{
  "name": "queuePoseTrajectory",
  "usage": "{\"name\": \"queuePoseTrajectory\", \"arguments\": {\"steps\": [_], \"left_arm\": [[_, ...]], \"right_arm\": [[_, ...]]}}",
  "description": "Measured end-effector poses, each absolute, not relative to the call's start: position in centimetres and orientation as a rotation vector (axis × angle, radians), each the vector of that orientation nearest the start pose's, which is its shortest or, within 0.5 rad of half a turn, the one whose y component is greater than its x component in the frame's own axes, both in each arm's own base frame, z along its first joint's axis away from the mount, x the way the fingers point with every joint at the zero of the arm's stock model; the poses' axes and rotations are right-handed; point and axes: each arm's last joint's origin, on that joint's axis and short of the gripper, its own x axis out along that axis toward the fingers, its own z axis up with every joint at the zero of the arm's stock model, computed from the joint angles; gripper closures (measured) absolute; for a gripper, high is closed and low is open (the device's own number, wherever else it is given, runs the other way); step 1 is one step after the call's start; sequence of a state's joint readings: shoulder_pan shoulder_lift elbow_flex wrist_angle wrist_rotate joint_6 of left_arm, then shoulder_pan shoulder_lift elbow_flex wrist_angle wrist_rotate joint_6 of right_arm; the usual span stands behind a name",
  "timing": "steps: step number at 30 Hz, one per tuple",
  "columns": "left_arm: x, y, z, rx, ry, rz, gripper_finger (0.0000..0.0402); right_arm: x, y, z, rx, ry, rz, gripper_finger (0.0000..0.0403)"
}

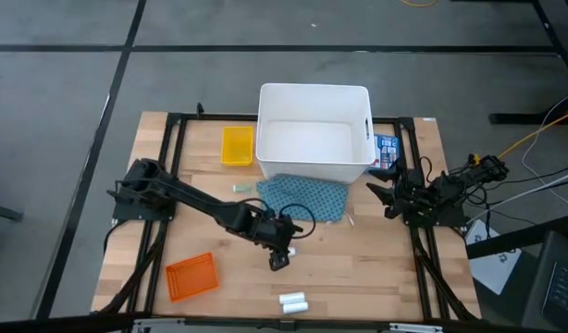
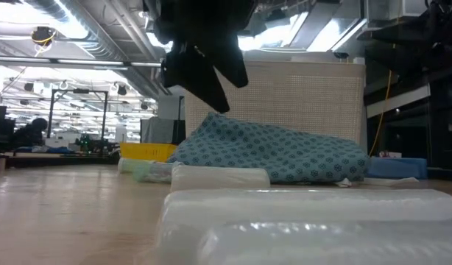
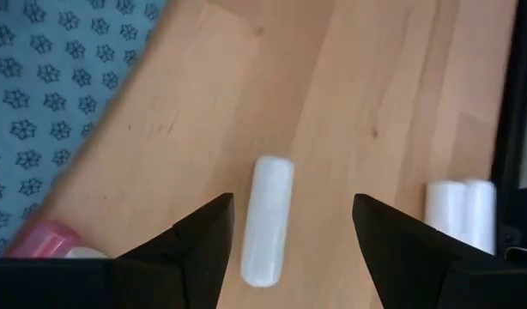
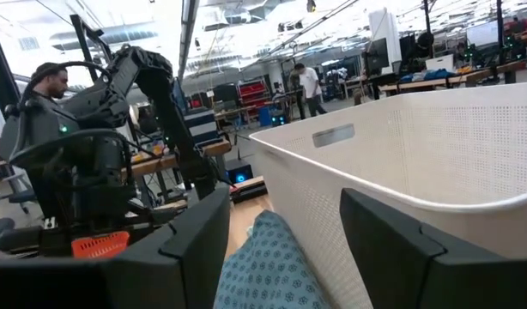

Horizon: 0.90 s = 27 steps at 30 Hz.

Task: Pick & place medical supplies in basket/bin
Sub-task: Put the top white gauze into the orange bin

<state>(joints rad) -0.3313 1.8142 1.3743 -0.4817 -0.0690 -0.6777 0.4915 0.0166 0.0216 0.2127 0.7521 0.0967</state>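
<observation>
A single white roll (image 3: 269, 219) lies on the wooden table just off the near edge of the teal patterned pouch (image 1: 302, 196). My left gripper (image 3: 291, 206) hangs open above it, slanting down, one finger on either side of the roll and apart from it. Two more white rolls (image 1: 293, 301) lie side by side near the front edge. A pink-red piece (image 3: 45, 239) lies by the pouch, and a pale green piece (image 1: 244, 188) lies at the pouch's left. The pouch's far edge lies against the white bin (image 1: 314, 134). My right gripper (image 1: 381, 190) waits open at the table's right.
A yellow tray (image 1: 236, 145) sits left of the bin and an orange tray (image 1: 191, 276) lies at the front left. A blue printed box (image 1: 388, 148) stands right of the bin. Bare wood lies between the pouch and the two front rolls.
</observation>
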Motion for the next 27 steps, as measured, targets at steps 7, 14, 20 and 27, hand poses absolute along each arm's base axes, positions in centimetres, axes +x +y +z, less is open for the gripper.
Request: {"name": "queuePoseTrajectory", "arguments": {"steps": [7, 14, 20, 27], "left_arm": [[37.5, -12.7, 21.9, -0.433, 0.949, 0.093, 0.0166], [37.7, -13.0, 21.1, -0.429, 0.965, 0.096, 0.0166], [37.7, -13.3, 20.6, -0.419, 0.977, 0.099, 0.0166], [37.7, -13.8, 18.8, -0.383, 1.044, 0.124, 0.0166]], "right_arm": [[8.7, 2.4, 18.7, 0.257, -0.185, -0.248, 0.0179], [8.7, 2.4, 18.4, 0.248, -0.157, -0.249, 0.0179], [8.7, 2.4, 18.3, 0.245, -0.151, -0.249, 0.0179], [8.7, 2.5, 18.3, 0.260, -0.150, -0.237, 0.0179]]}}
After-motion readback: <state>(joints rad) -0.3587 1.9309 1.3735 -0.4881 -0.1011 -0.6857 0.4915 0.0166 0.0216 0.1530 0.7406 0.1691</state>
